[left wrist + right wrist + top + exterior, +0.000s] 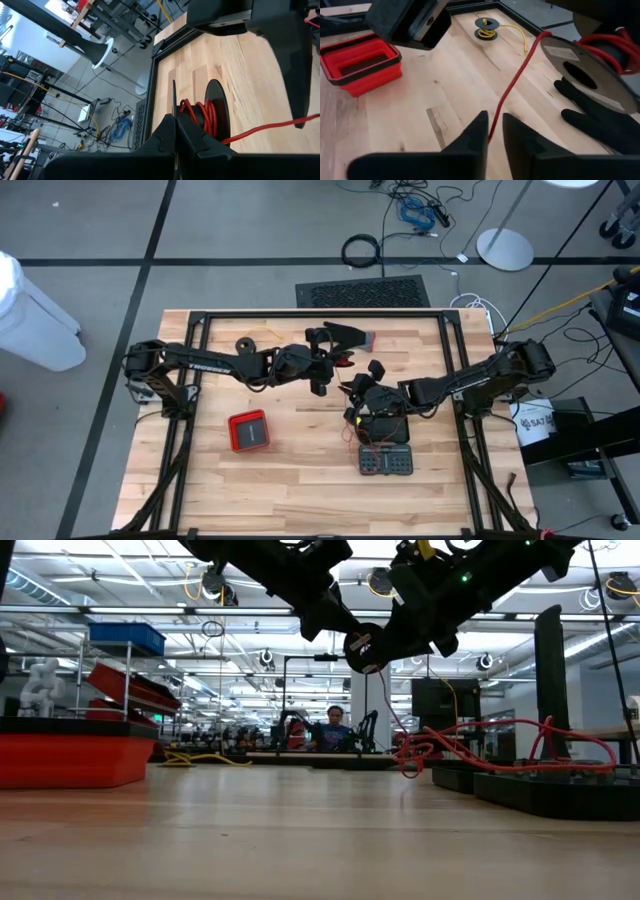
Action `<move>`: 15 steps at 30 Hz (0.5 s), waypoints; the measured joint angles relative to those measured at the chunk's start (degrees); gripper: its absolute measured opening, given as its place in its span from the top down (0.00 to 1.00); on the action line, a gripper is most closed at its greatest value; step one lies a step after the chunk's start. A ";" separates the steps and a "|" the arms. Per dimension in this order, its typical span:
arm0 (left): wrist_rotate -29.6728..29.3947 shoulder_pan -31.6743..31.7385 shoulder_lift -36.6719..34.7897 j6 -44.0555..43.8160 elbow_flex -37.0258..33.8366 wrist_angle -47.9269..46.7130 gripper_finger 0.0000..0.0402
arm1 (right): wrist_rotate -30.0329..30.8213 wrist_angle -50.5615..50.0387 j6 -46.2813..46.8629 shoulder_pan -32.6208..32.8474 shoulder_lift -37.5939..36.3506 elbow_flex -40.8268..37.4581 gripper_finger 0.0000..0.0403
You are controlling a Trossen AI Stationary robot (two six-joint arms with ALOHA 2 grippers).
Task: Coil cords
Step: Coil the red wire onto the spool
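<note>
My overhead camera looks straight down; my tabletop camera looks level; both share the shallow red plastic tray point(249, 431) point(70, 758).

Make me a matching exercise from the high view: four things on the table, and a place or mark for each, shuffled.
Things:
1. red tray
2. yellow cord spool
3. black glove
4. dark box

Place or mark:
A. has a red cuff
B. on the side of the left arm away from the floor mat
C. between the left arm and the table's edge on the floor mat's side
D. has tangled red wires on it

Pairs: 1-B, 2-C, 3-A, 4-D
</note>
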 joint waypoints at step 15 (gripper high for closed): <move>0.02 0.00 0.00 0.03 0.00 -1.58 1.00 | 0.21 3.09 -3.81 0.00 -4.38 0.00 1.00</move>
